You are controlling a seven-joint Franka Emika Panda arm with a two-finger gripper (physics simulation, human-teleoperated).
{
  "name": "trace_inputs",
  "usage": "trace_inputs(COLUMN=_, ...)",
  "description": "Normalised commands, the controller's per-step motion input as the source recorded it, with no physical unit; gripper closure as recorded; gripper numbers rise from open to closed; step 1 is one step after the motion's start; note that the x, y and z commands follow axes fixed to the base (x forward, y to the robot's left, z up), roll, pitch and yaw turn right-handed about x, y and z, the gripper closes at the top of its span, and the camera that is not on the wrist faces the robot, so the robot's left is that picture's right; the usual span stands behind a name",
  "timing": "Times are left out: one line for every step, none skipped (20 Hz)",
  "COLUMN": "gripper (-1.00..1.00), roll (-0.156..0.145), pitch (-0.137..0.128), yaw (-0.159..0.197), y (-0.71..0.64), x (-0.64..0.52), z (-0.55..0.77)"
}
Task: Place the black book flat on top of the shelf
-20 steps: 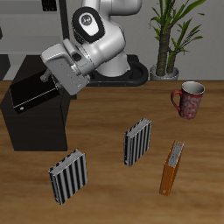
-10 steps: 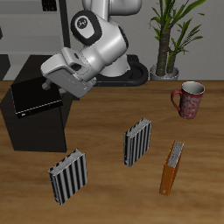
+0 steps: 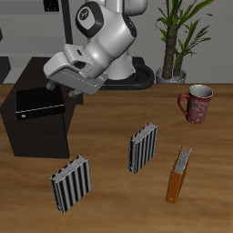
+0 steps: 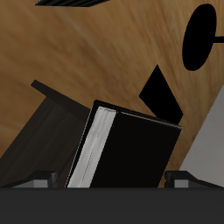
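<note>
Arm [image 3: 107,36]: glossy white rounded shells, bulging at the joints, with light grey shading on the undersides.
Joint cap [image 3: 88,15]: black round disc with a small white marking, set in the upper white housing.
Wrist block [image 3: 68,68]: pale grey, boxy, with flat faces and softened edges.
Tool [image 3: 60,88]: dark fingers beneath the grey block; in the wrist view, two dark finger [image 4: 182,178] stubs with lighter grey tips above a black body edge.

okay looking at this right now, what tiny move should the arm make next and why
Probably lift the gripper straight up. The thin black hardcover book already lies flat on the big dark box-shaped shelf, and the fingers appear clear of it, so backing away looks safest.
</note>
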Motion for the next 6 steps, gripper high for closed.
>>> trace_inputs(gripper=-1.00, roll=0.114, pitch=-0.064, yaw=-0.042, y=0.36, x=0.20, z=0.19)
trace_inputs(gripper=-1.00, roll=0.183, pitch=0.057, yaw=-0.111, y=0.28, x=0.05, z=0.01)
trace_inputs(gripper=-1.00, roll=0.070, pitch=0.026, yaw=-0.017, y=0.13, x=0.06, z=0.02)
trace_inputs(gripper=-1.00, roll=0.000, pitch=0.000, yaw=0.000, y=0.05, x=0.05, z=-0.01)
trace_inputs(gripper=-1.00, roll=0.357, pitch=-0.095, yaw=-0.113, y=0.66, x=-0.36, z=0.21)
trace_inputs(gripper=-1.00, roll=0.230, pitch=0.007, yaw=-0.060, y=0.40, x=-0.25, z=0.09)
